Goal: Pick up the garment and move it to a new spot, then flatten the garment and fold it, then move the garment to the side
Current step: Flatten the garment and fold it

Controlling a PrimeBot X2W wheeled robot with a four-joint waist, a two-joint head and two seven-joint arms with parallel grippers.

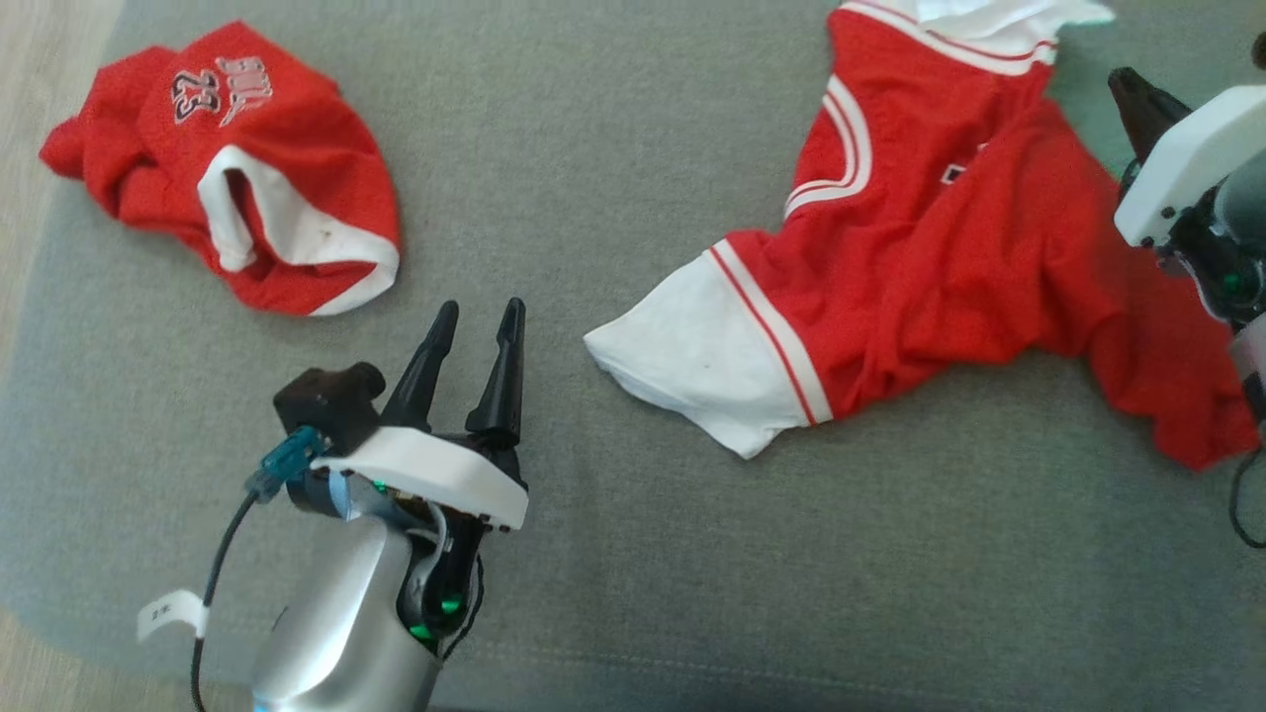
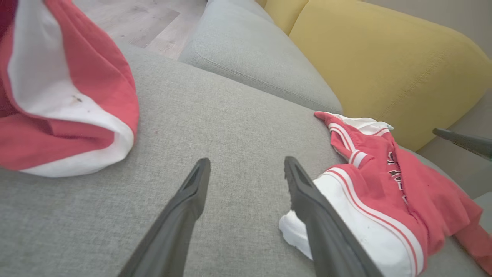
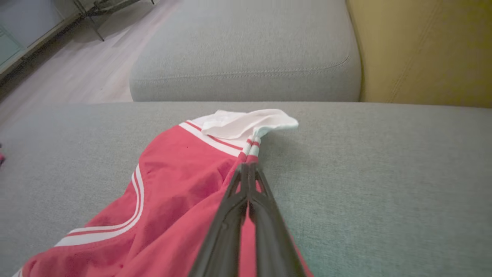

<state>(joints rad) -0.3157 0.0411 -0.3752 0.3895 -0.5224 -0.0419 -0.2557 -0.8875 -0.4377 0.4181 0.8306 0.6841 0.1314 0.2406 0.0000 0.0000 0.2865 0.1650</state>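
Two red garments on the grey sofa seat point(image 1: 633, 148). The crumpled one point(image 1: 287, 129) at the far left reads "23", upside down from the head view; the word beside it looks like "BULLS", but it's blurred. The jersey point(image 1: 949, 247) lies on the right of the seat. It has dark lettering caught in its folds, unreadable.

Left hand point(image 1: 483, 307): fingers wide apart, over bare seat between the two garments, touching nothing.

Right hand point(image 3: 248, 166): fingers pressed together, holding nothing, above the seat just beside the jersey's edge.

Jersey orientation: rumpled, not flat. Its long axis runs roughly left-right across the head view, tilted. One white-banded end points toward the left hand, and the other white end points away from the robot, toward the yellow back cushion point(image 2: 384, 57).
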